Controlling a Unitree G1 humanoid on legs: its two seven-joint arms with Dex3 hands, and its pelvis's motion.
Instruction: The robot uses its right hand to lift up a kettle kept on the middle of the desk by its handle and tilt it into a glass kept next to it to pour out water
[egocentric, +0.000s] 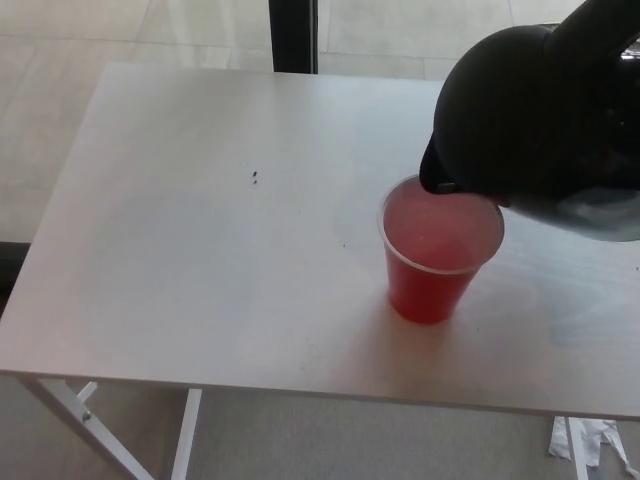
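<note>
The black kettle (540, 110) is hanging tilted, its spout just over the far rim of the red cup (438, 252) on the white desk (200, 250). The hand holding it is not showing, so I cannot tell its grip. If the spout is sitting too near the rim, water may be spilling outside.

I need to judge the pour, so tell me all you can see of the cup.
The cup is red, translucent, plastic-looking, with a paler rim, tapering toward its base. It stands upright on the white table, right of centre. The black kettle is tilted above it, spout over the rim's far edge; contact cannot be told. Inside looks pink; the water level is unclear.
</note>
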